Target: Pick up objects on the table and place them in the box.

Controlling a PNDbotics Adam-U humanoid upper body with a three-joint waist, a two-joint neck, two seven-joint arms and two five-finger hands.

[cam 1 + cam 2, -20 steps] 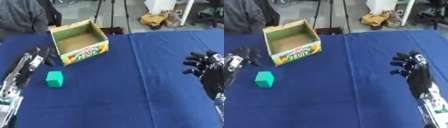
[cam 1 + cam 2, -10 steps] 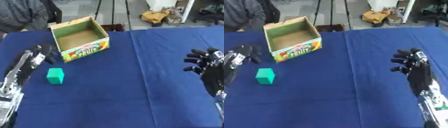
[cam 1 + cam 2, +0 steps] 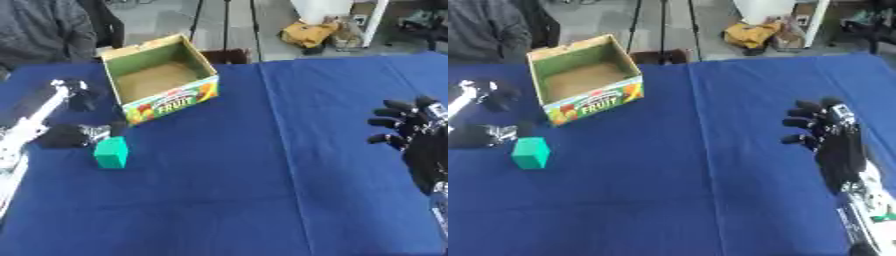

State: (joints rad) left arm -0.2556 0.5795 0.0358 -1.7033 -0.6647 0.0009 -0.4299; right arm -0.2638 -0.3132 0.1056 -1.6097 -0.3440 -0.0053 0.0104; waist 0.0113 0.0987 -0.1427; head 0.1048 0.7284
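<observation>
The blue table [image 3: 289, 165] lies bare across its middle and near side, so a hand could cross there freely. On the left the green block [image 3: 111, 152] sits near the open-topped box [image 3: 159, 80], with a narrow strip of cloth between them. The left hand [image 3: 66, 135] hovers just beside the block, on its left. The right hand [image 3: 826, 135] stands well apart at the right.

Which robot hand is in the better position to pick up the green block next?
The left robot hand, I would judge. It is right beside the green block on the left side of the table, close to the box. The right robot hand rests far across the blue cloth, near the right edge.
</observation>
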